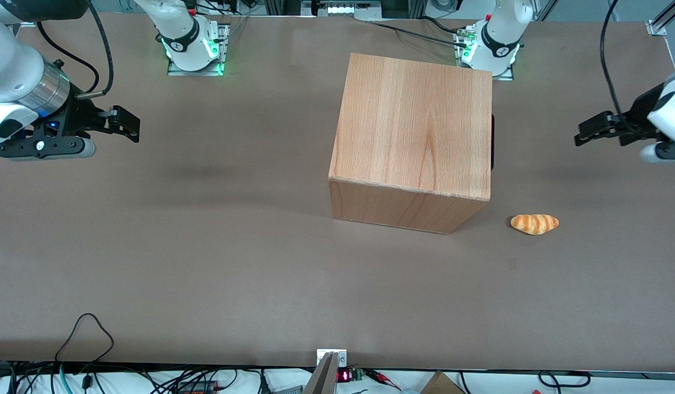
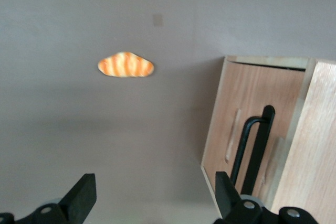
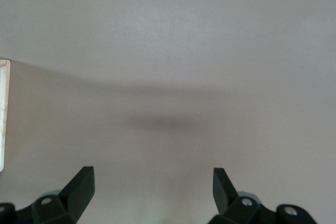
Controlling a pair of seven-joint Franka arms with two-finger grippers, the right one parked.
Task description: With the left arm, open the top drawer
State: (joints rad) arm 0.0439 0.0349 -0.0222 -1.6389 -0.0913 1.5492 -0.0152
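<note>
The white left arm's black claw hangs spread wide above the brown worktop, well apart from the light-wood box. Its top drawer's slim black bar handle faces it; best approach level and pinch mid-bar.

The left arm sticks in from the working arm's end of the table, and its black gripper hangs above the brown table, pointing at the big wooden box. The box sits well apart from the jaws, with a thin black strip on the side that faces them. A small striped orange bread roll lies on the table just beside the box, nearer the front camera than the jaws.
</note>
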